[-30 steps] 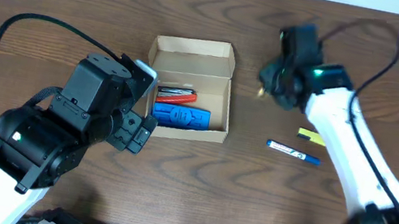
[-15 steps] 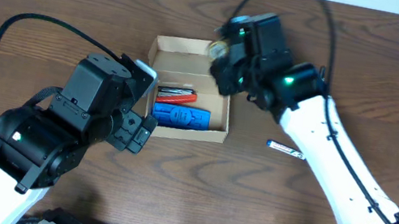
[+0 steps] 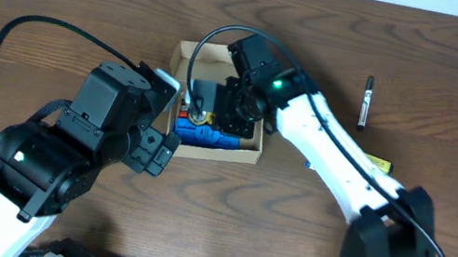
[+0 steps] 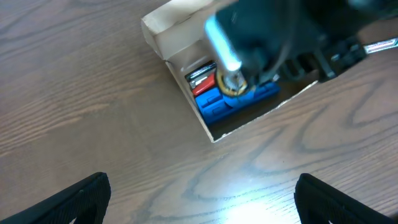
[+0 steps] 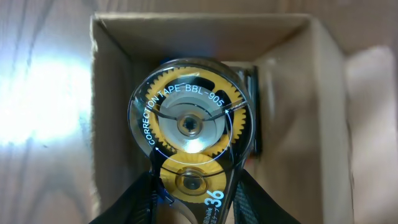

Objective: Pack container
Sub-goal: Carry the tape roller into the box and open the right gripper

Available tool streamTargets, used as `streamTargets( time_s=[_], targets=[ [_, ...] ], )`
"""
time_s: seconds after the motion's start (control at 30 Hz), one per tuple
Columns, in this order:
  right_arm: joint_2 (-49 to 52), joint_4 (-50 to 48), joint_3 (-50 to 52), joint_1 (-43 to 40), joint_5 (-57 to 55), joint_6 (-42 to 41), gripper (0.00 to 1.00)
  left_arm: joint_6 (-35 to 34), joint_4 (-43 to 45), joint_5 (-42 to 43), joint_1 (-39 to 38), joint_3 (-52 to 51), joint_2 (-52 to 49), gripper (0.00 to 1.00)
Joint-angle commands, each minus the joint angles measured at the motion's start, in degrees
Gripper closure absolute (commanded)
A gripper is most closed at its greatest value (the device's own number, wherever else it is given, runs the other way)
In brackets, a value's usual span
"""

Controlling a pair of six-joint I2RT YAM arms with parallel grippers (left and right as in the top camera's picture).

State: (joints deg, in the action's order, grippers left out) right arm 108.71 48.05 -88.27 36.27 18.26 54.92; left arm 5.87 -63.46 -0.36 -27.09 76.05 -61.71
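The container [image 3: 184, 52] is a small tan cardboard box lying open at mid-table, also seen in the left wrist view [image 4: 168, 31] and the right wrist view [image 5: 199, 28]. Inside lie a blue case [image 3: 213, 137] and a red pen [image 4: 202, 85]. My right gripper [image 5: 196, 190] is shut on a clear correction tape dispenser [image 5: 189, 127] with yellow gears, holding it above the box. From overhead the right gripper [image 3: 226, 104] covers most of the box's inside. My left gripper [image 4: 202, 202] stands wide open over bare table, just left of the box [image 3: 160, 143].
A black marker [image 3: 366, 102] lies at the back right. A small yellow item [image 3: 380, 163] shows beside the right arm, right of the box. The right arm's cable [image 3: 211, 45] loops over the box's back edge.
My right arm has swung left from the table's right side to over the box, bringing the correction tape above it. The left arm has not moved.
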Motion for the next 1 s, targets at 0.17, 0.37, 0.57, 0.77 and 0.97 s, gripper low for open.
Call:
streamTargets(
  time_s=[0.17, 0.37, 0.57, 0.77, 0.97],
  targets=[
    [5.97, -1.4, 0.48, 1.46, 2.4, 6.01, 0.99, 0.35, -0.2, -0.02, 0.17, 0.28, -0.04, 0.05],
    [6.64, -1.81, 0.48, 1.86, 4.94, 5.97, 0.99, 0.35, -0.2, -0.02, 0.17, 0.28, -0.04, 0.05],
    [6.64, -2.43, 0.48, 2.05, 4.92, 0.26, 0.63, 0.35, -0.2, -0.02, 0.17, 0.28, -0.04, 0.05],
    [5.27, -2.23, -0.37, 2.03, 3.06, -3.91, 0.47, 0.35, -0.2, -0.02, 0.17, 0.28, -0.04, 0.05],
    [-2.91, 0.98, -4.09, 1.2, -2.6, -9.35, 0.42, 0.35, -0.2, -0.02, 0.17, 0.28, -0.04, 0.05]
  ],
)
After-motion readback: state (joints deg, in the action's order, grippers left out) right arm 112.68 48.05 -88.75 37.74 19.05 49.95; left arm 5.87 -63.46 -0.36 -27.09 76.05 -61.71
